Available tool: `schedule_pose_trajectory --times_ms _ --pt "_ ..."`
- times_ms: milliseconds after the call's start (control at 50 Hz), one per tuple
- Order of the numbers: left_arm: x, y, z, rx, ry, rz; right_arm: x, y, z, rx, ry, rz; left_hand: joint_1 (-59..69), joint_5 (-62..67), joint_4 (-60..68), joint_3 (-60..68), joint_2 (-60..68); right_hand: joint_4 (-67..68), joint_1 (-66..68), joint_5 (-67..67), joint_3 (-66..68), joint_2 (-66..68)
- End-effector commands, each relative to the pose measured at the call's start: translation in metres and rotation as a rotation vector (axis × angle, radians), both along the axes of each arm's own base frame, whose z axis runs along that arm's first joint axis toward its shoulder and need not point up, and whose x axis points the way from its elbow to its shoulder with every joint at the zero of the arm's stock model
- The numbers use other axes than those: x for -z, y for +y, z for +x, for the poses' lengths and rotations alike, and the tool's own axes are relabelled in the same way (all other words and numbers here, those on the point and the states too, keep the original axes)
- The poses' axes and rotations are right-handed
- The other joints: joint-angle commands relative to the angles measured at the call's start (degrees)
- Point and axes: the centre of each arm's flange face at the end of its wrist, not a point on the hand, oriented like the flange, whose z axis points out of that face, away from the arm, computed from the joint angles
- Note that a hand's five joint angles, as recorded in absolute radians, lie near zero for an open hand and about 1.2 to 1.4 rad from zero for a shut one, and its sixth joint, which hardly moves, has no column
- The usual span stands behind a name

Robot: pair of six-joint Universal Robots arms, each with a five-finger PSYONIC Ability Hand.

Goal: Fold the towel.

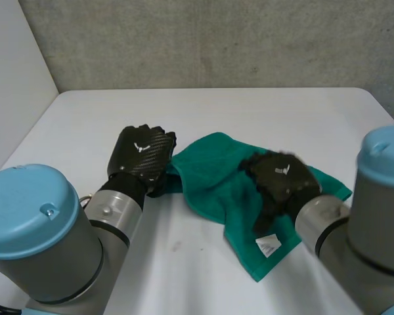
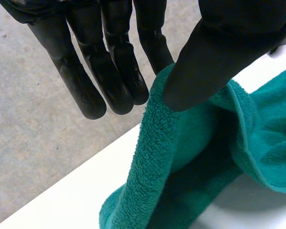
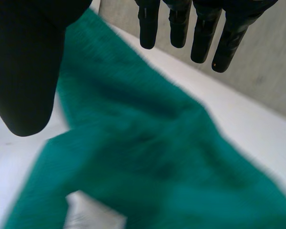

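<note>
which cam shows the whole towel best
The head view: the towel lies crumpled with nearly its full outline and white label visible. The left wrist view gives the edge pinched at the left hand's thumb; the right wrist view, a stretch under the right hand.

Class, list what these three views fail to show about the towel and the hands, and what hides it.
Head view: the right hand covers the towel's middle; contact unclear.
Head view: the white label's print is too small.
Right wrist view: the towel's corners are cut off by the edge.
Left wrist view: the left hand's thumb hides the towel edge behind it.
</note>
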Motion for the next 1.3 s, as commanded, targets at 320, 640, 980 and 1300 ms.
schedule_pose_trajectory --times_ms 320,640,980,1300 --pt "0.009 -0.017 0.002 -0.036 -0.003 0.012 0.101 -0.015 0.033 0.159 -0.077 0.163 15.5 13.5 11.6 11.8 11.4 -1.5 0.1 -1.8 -0.3 -0.9" --pt "0.011 -0.02 0.005 -0.05 -0.007 0.02 0.069 -0.037 0.031 0.231 -0.125 -0.003 15.5 13.5 11.6 11.8 11.4 24.6 26.2 24.3 25.7 25.2" --pt "0.03 -0.024 0.004 -0.053 -0.043 0.061 0.084 -0.047 0.002 0.218 0.024 0.02 15.5 13.5 11.6 11.8 11.4 18.1 19.7 17.8 19.2 18.7" --pt "0.027 -0.027 0.005 -0.061 -0.035 0.055 0.057 -0.016 0.022 0.163 -0.227 0.185 15.5 13.5 11.6 11.8 11.4 -2.3 -0.8 -2.6 -1.2 -1.7"
